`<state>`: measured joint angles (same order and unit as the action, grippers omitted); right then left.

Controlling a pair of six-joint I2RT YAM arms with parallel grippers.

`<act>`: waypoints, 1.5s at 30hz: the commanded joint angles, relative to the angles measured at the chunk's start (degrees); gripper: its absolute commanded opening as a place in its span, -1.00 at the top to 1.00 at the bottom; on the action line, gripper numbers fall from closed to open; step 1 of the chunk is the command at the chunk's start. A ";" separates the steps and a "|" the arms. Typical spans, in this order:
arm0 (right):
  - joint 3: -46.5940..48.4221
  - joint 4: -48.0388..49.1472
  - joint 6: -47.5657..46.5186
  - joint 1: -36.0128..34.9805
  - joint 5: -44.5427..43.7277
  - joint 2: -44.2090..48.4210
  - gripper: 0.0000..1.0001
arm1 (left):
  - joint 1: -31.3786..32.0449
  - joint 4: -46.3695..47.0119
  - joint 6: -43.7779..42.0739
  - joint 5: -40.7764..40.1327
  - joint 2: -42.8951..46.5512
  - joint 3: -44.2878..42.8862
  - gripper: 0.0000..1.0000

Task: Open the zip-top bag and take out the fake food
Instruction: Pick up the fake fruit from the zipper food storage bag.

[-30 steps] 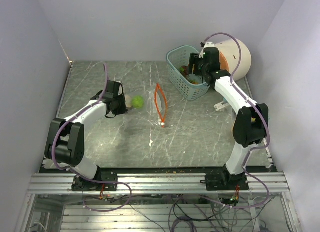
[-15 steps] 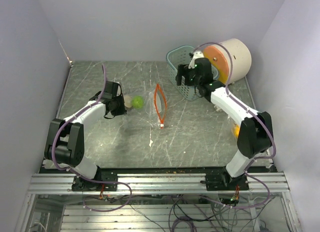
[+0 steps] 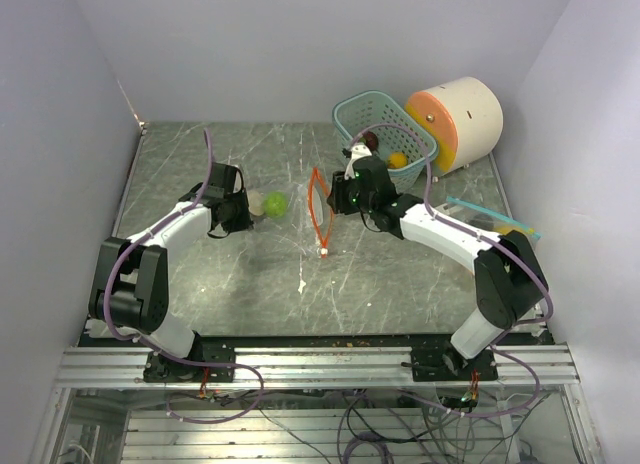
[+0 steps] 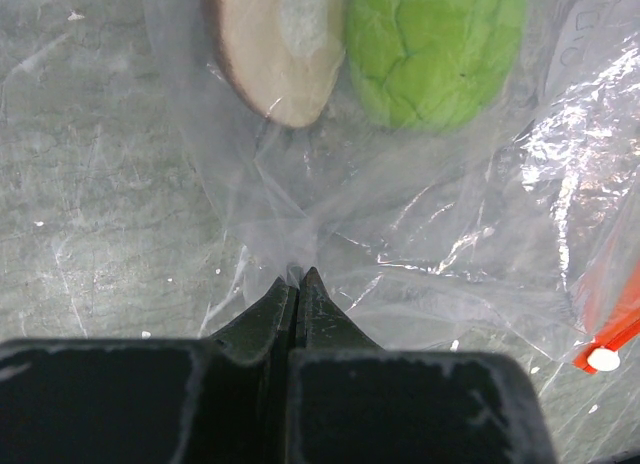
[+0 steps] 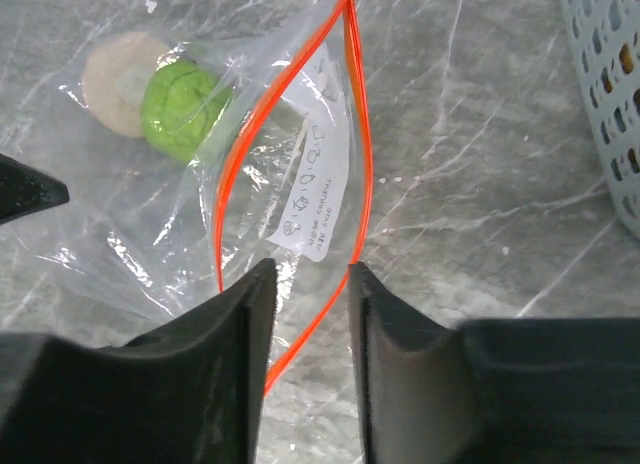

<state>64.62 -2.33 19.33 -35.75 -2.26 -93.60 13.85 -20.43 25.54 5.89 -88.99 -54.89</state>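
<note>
A clear zip-top bag lies on the table, its orange zip mouth gaping open. Inside it, at the left end, are a green toy fruit and a whitish round piece; both show in the left wrist view, green fruit and whitish piece, and in the right wrist view. My left gripper is shut on the bag's closed bottom end. My right gripper is partly open and closing at the bag's open mouth.
A teal basket holding several toy foods stands at the back right, its wall at the right wrist view's edge. A big cream cylinder with an orange face lies to the right of it. A second flat bag lies at the right.
My right arm has swung from over the basket leftward and forward to the bag's open mouth. The left gripper has kept its hold on the bag's bottom.
</note>
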 commanded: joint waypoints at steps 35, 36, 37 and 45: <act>-1.59 13.68 5.82 -0.64 11.76 -14.90 0.22 | 6.02 -0.32 -1.77 -4.40 4.41 1.15 0.86; -1.30 13.55 5.60 -0.64 12.24 -15.42 0.17 | 6.02 -0.41 -1.80 -4.25 4.23 1.22 0.86; -0.99 13.46 5.37 -0.68 12.91 -15.99 0.13 | 6.01 -0.40 -1.75 -4.09 4.12 1.28 0.86; 0.23 16.57 4.63 -0.68 15.31 -16.87 -0.04 | 6.02 -0.59 -1.91 -3.78 3.68 1.41 0.86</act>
<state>63.83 10.59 25.12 -36.45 10.72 -110.32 20.08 -20.47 23.38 1.61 -84.99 -53.82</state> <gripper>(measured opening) 0.481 0.069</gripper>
